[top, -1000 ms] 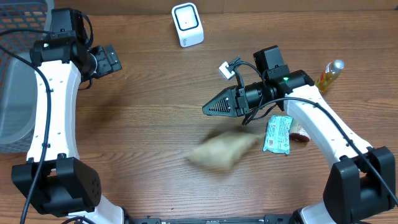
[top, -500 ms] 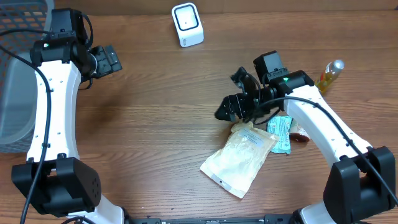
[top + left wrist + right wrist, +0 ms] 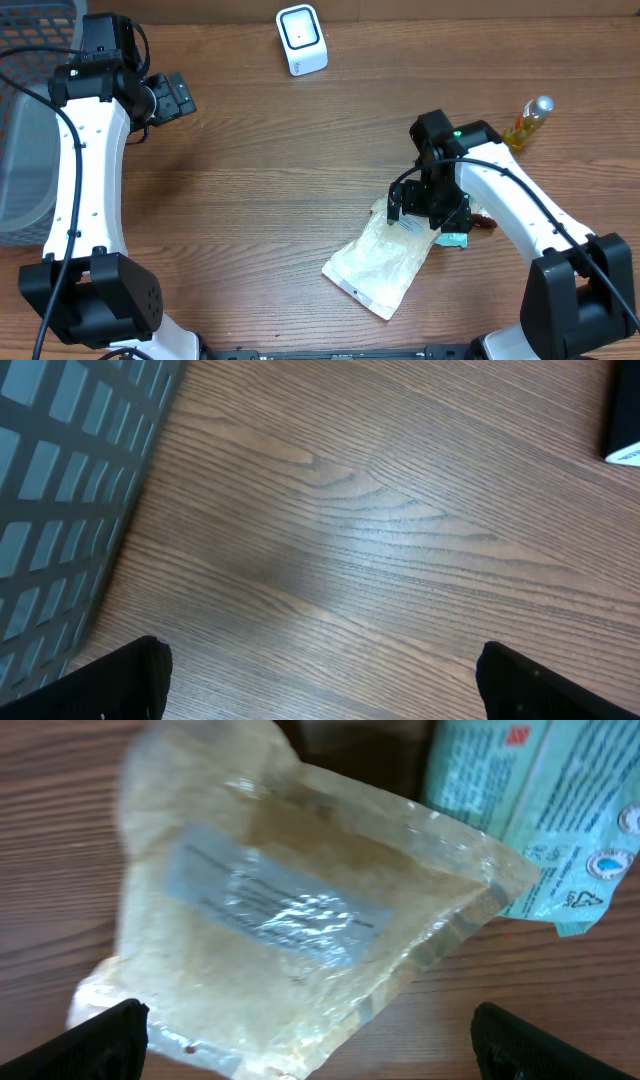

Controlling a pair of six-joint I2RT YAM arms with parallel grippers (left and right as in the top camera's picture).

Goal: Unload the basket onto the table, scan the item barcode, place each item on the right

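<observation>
Plainly, the clear plastic pouch (image 3: 385,262) lies flat on the bench (image 3: 250,200), its upper end under the right pincer (image 3: 428,212), whose fingers stand wide apart with nothing between them. The left pincer (image 3: 172,97) is likewise spread, hanging over bare wood near the mesh basket (image 3: 20,150).

The pouch looks light, soft and floppy, with slick film that would likely slide and sag. A pinch on a sealed edge, clear of the label, seems best.

The right wrist view shows that pale label (image 3: 270,905), too blurred to tell whether it carries bars, and a teal packet (image 3: 540,810) just beside the pouch's corner. Only the overhead view shows all of the white scanner (image 3: 301,40), well apart at the far edge, and the pouch's whole outline.
</observation>
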